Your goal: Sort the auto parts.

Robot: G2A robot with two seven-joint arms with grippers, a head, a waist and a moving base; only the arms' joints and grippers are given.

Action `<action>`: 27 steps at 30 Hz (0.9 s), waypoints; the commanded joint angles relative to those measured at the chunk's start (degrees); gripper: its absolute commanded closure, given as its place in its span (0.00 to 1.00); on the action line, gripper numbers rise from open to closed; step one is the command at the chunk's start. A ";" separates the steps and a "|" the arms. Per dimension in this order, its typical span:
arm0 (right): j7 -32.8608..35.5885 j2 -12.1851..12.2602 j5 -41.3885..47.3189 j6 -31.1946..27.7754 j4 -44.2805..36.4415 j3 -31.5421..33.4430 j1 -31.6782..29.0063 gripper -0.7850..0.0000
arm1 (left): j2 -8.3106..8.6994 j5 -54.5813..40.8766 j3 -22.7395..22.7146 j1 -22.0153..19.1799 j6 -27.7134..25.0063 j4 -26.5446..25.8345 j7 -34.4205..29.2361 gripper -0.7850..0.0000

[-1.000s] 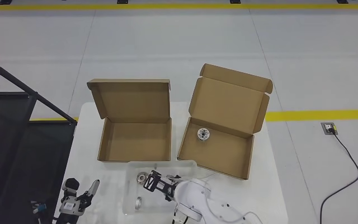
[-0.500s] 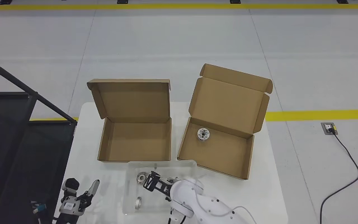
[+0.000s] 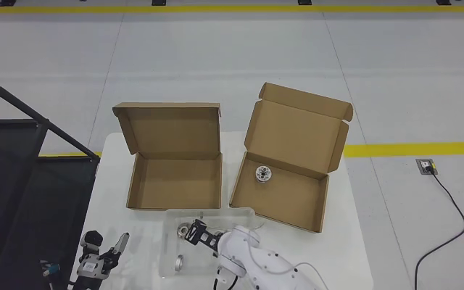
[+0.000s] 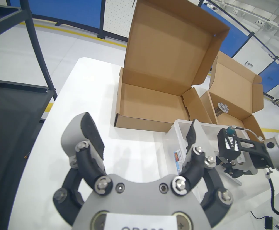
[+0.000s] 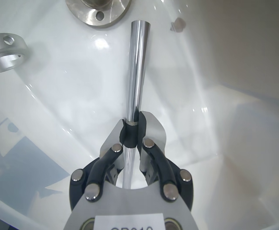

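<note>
My right gripper (image 5: 131, 128) is down inside the clear plastic bin (image 3: 210, 212), shut on a shiny steel rod (image 5: 136, 71) that points away from the wrist. Past the rod's tip lies a round steel flange (image 5: 99, 10), with a silver collar ring (image 5: 11, 54) off to one side. From above, the right gripper (image 3: 199, 235) sits beside the flange (image 3: 184, 230), and the ring (image 3: 179, 262) lies nearer the table's front. My left gripper (image 4: 139, 124) hangs open and holds nothing over the table's front left corner.
Two open cardboard boxes stand behind the bin. The left box (image 3: 174, 181) holds nothing; the right box (image 3: 283, 196) holds one finned metal part (image 3: 263, 173). A black rack (image 3: 29, 188) stands left of the table.
The right arm has edged a little to the left and farther into the bin, toward the flange. The left arm has kept still.
</note>
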 commanded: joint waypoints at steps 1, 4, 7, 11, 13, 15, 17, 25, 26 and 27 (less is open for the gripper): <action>-0.55 0.24 -0.37 -0.08 -1.69 1.10 -0.20 1.00 | 0.00 0.00 0.00 0.00 0.00 0.00 0.00 0.00; -0.84 1.28 -1.22 -1.15 -6.71 3.67 -1.80 1.00 | 0.00 0.00 0.00 0.00 0.00 0.00 0.00 0.00; -0.23 2.84 -2.14 -3.64 -13.87 7.20 -4.61 1.00 | 0.00 0.00 0.00 0.00 0.00 0.00 0.00 0.00; -0.01 5.18 -2.63 -9.03 -25.09 12.99 -9.74 1.00 | 0.00 0.00 0.00 0.00 0.00 0.00 0.00 0.00; -0.80 6.30 -2.47 -12.23 -30.56 16.30 -12.41 1.00 | 0.00 0.00 0.00 0.00 0.00 0.00 0.00 0.00; -2.95 7.30 -2.15 -15.34 -35.33 19.76 -14.93 1.00 | 0.00 0.00 0.00 0.00 0.00 0.00 0.00 0.00; -6.16 8.18 -1.93 -17.81 -38.86 23.61 -16.95 1.00 | 0.00 0.00 0.00 0.00 0.00 0.00 0.00 0.00; -29.85 10.70 6.20 -29.11 -41.55 40.25 -22.11 1.00 | 0.00 0.00 0.00 0.00 0.00 0.00 0.00 0.00; -33.33 10.92 7.56 -30.36 -40.89 42.13 -22.57 1.00 | 0.00 0.00 0.00 0.00 0.00 0.00 0.00 0.00; -36.51 11.14 9.00 -31.83 -39.95 43.84 -22.96 1.00 | 0.00 0.00 0.00 0.00 0.00 0.00 0.00 0.00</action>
